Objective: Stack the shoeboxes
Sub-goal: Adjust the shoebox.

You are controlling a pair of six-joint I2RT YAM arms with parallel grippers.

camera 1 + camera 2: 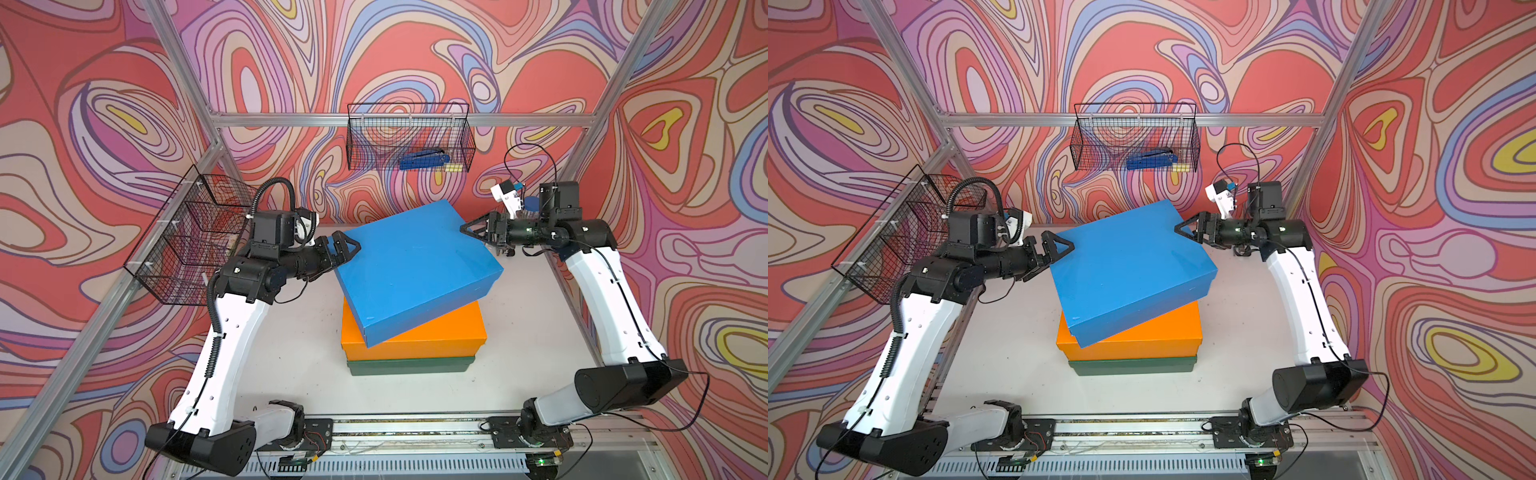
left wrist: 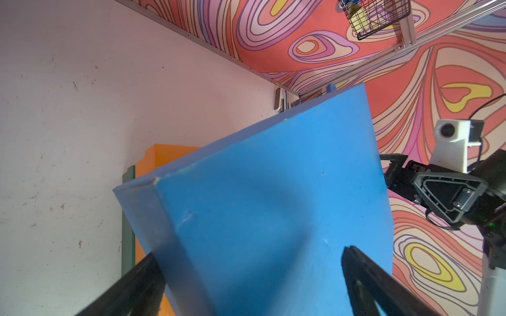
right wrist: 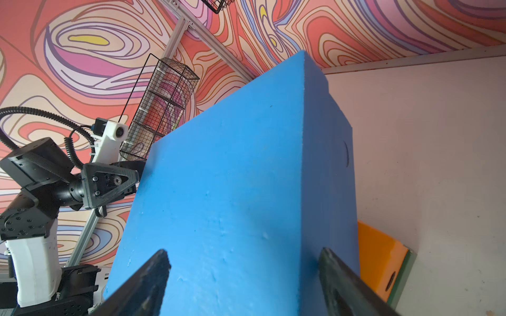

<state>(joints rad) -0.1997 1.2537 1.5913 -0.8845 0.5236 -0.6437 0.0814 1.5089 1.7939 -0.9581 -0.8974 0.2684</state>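
In both top views 3 shoeboxes stand in 1 pile at the centre of the white table (image 1: 291, 357). The dark green shoebox (image 1: 411, 367) is lowest, the orange shoebox (image 1: 440, 334) sits squarely on it, and the blue shoebox (image 1: 415, 270) is uppermost. The blue one is turned askew, so its far end juts past the orange one toward the upper part of the frame, while its near corner sits over the orange one's front edge. The left gripper (image 1: 352, 252) meets the blue shoebox at its left corner, left of frame centre. The right gripper (image 1: 463, 228) meets it at the far right corner, so the 2 stand on opposite sides of the box. In the left wrist view the jaws are spread wide with that corner between them: 1 finger (image 2: 367, 279) lies over the lid at lower right, and 1 finger (image 2: 137, 287) runs beside the side wall at lower left. The right wrist view shows a like stance, with 1 finger (image 3: 147, 281) over the lid at lower left, 1 finger (image 3: 345, 279) along the end wall at lower right, and the box edge running up between them. I cannot tell whether either pair of fingers presses on the cardboard or merely straddles it. Nor can I tell whether the blue shoebox lies flat on the orange shoebox or is tipped.
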